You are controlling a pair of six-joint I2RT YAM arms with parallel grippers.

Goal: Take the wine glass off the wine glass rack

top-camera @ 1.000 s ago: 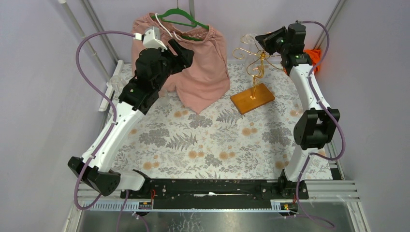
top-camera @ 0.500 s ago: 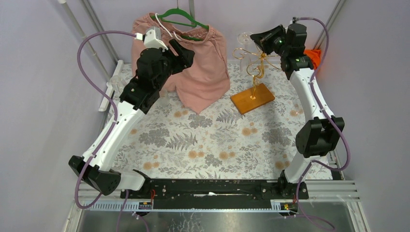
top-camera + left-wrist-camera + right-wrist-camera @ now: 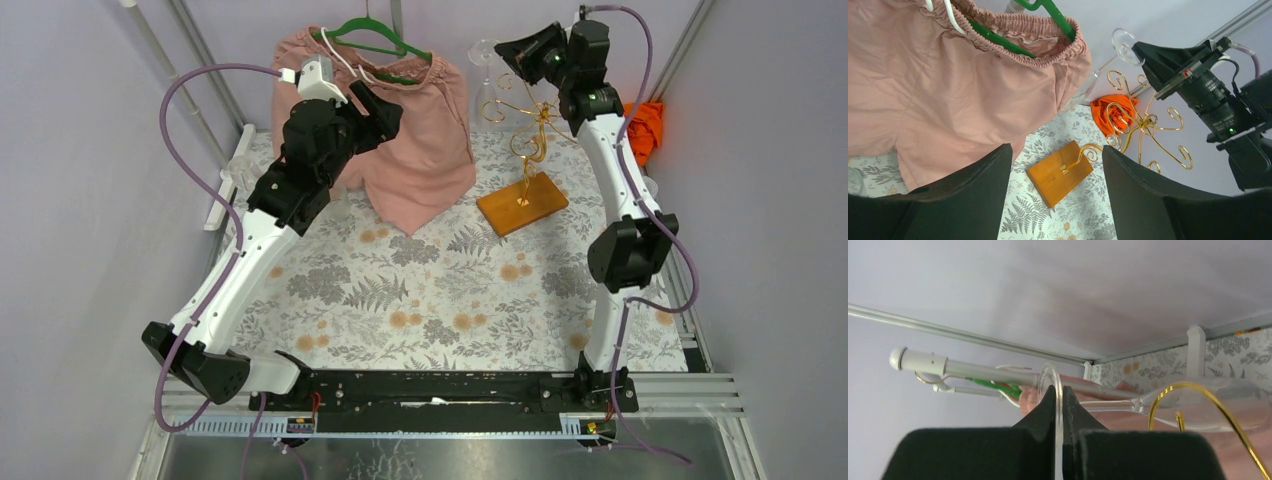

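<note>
The wine glass (image 3: 488,80) was found at the upper centre of the top view, tilted, its foot uppermost and its bowl lower. It lay just left of the gold curls of the wine glass rack (image 3: 522,203). Your right gripper (image 3: 506,50) held it by the foot. In the right wrist view the fingers (image 3: 998,450) were pressed together on the thin glass disc (image 3: 1051,382), with the stem running off to the right and a gold wire loop (image 3: 1219,406) crossing in front of the bowl. Whether the bowl touched that wire could not be told.

The rack stood upright on its wooden base, right of centre on the floral cloth (image 3: 420,290).

Your left gripper (image 3: 385,108) hung raised at the upper left, in front of the pink shorts (image 3: 425,140) on the green hanger (image 3: 372,40). Its fingers (image 3: 973,200) were spread wide and held nothing. An orange cloth (image 3: 645,125) lay at the right edge.
</note>
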